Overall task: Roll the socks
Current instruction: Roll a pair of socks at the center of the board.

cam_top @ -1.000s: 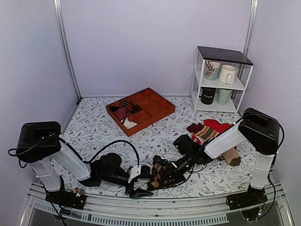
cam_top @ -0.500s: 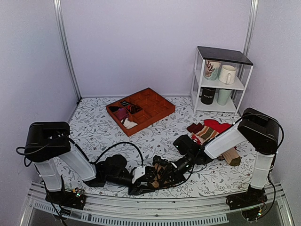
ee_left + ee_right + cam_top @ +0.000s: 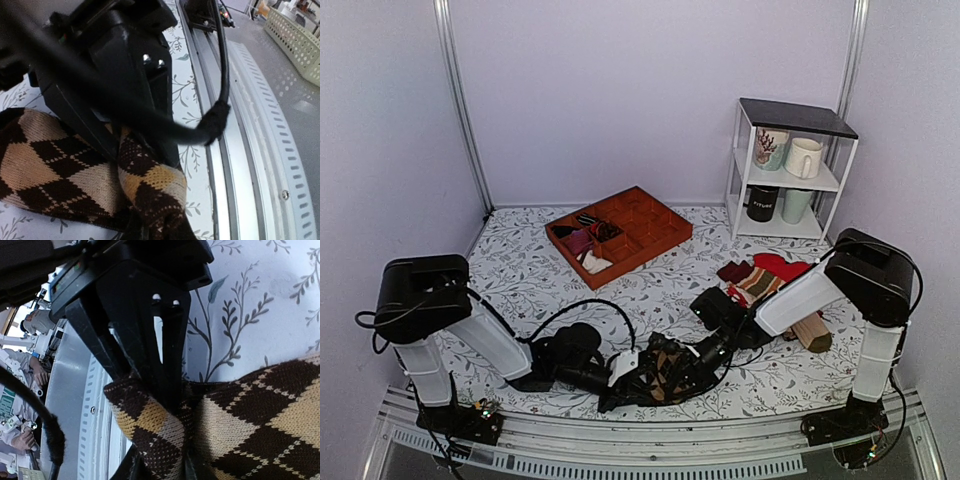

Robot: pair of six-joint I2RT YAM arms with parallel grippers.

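Note:
The socks (image 3: pixel 662 370), dark brown with tan argyle diamonds, lie bunched near the table's front edge between the two arms. My left gripper (image 3: pixel 623 383) comes in from the left and is shut on a folded end of them. In the left wrist view that fold (image 3: pixel 150 186) fills my left gripper (image 3: pixel 145 231), with the other arm's black body just behind. My right gripper (image 3: pixel 697 360) reaches in from the right. In the right wrist view the same rolled edge of the socks (image 3: pixel 155 427) sits pinched in my right gripper (image 3: pixel 162 469).
A brown divided tray (image 3: pixel 650 250) with small bundles stands at the back. A white shelf (image 3: pixel 790 175) of mugs is at the back right. Red and striped socks (image 3: pixel 765 275) and a tan sock end with a dark toe lie to the right. The metal front rail (image 3: pixel 650 442) runs just below the socks.
My left arm slid right to the socks and its open jaws closed on the folded end. The sock bundle's left end shifted slightly right. The right arm stayed nearly in place.

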